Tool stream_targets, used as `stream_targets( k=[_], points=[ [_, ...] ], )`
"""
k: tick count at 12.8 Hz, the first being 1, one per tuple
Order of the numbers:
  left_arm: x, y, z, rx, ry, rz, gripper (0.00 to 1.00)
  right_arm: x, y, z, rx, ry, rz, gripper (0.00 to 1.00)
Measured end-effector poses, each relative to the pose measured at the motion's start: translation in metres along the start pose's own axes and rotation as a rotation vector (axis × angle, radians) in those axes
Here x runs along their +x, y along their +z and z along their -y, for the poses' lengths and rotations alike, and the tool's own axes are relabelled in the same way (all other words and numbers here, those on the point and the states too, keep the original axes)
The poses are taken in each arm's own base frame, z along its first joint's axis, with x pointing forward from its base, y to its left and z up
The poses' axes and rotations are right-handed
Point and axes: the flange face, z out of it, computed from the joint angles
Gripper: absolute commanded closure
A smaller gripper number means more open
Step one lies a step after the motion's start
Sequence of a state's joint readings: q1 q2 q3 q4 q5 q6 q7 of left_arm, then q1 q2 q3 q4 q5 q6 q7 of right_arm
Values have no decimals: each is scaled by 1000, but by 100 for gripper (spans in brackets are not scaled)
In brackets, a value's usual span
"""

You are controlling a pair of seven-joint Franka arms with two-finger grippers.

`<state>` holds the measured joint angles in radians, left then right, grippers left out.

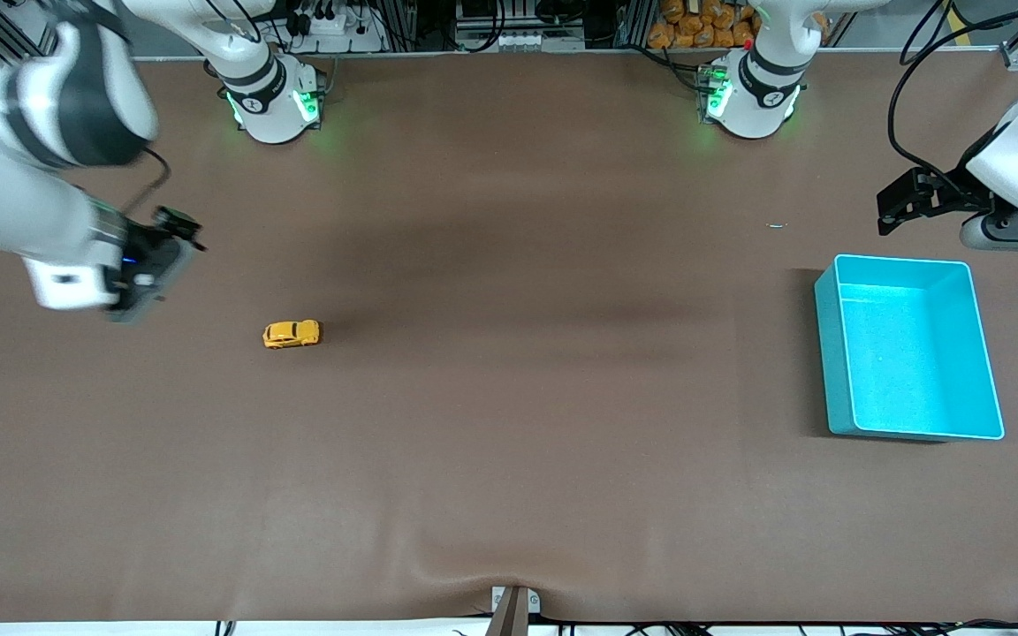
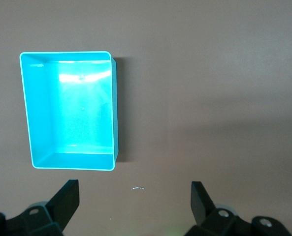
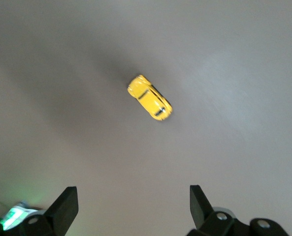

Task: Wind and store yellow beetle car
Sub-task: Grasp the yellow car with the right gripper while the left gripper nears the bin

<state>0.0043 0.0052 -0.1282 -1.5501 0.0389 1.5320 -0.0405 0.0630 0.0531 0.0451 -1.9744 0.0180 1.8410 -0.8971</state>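
The yellow beetle car (image 1: 292,334) stands on its wheels on the brown table, toward the right arm's end; it also shows in the right wrist view (image 3: 150,97). My right gripper (image 1: 155,274) hangs open and empty above the table beside the car, apart from it; its open fingers frame bare table in its wrist view (image 3: 133,196). My left gripper (image 1: 898,208) is open and empty above the table near the cyan bin (image 1: 830,353). Its wrist view (image 2: 134,189) shows the bin (image 2: 37,113) with nothing in it.
A tiny pale scrap (image 1: 777,225) lies on the table between the left arm's base and the bin, also in the left wrist view (image 2: 137,188). The arm bases (image 1: 275,106) stand along the table's edge farthest from the front camera.
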Motion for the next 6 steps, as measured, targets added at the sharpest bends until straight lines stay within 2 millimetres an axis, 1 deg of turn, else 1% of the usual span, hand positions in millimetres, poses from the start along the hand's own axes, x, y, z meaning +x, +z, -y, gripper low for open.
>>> stream_targets(
  k=[2, 3, 4, 6],
  points=[
    [0, 2, 0, 0, 0, 4, 0, 19, 61, 14, -23, -169, -8, 0],
    [0, 3, 0, 0, 0, 6, 0, 26, 86, 21, -16, -235, 2, 0],
    [0, 4, 0, 0, 0, 8, 0, 33, 103, 24, -12, -276, 13, 0],
    [0, 5, 0, 0, 0, 10, 0, 43, 126, 21, -31, -327, 40, 0]
  ],
)
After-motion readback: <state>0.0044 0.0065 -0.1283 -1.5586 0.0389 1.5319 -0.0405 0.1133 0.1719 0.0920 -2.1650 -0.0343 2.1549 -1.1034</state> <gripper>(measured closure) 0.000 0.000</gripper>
